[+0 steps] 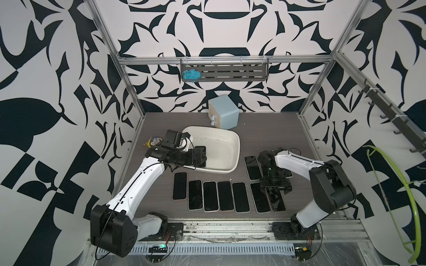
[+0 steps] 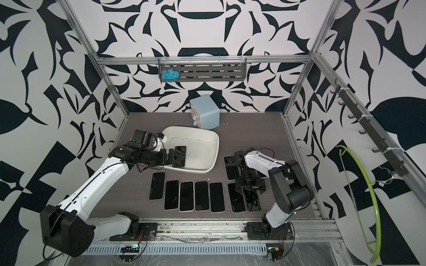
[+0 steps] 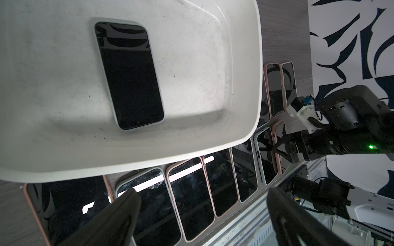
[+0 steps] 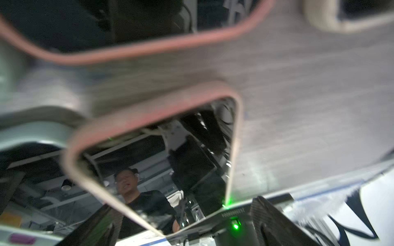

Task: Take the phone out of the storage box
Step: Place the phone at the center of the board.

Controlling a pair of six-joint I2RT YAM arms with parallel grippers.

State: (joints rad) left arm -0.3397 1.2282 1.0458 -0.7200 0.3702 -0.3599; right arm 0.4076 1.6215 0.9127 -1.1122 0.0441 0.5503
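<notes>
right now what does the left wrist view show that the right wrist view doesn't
Only the left wrist view: the white storage box with one phone lying flat inside, a row of phones on the table beside it, and the right gripper open over a pink-cased phone.
Only the right wrist view: a blurred close-up of a pink-cased phone, its screen mirroring the room.
Both: the grey wood-grain table, pink-edged phones lying on it, and open jaws in the foreground.

Dark-screened phone point(image 3: 130, 74) flat, face up on scuffed floor of shallow white storage box point(image 3: 202, 53)
</notes>
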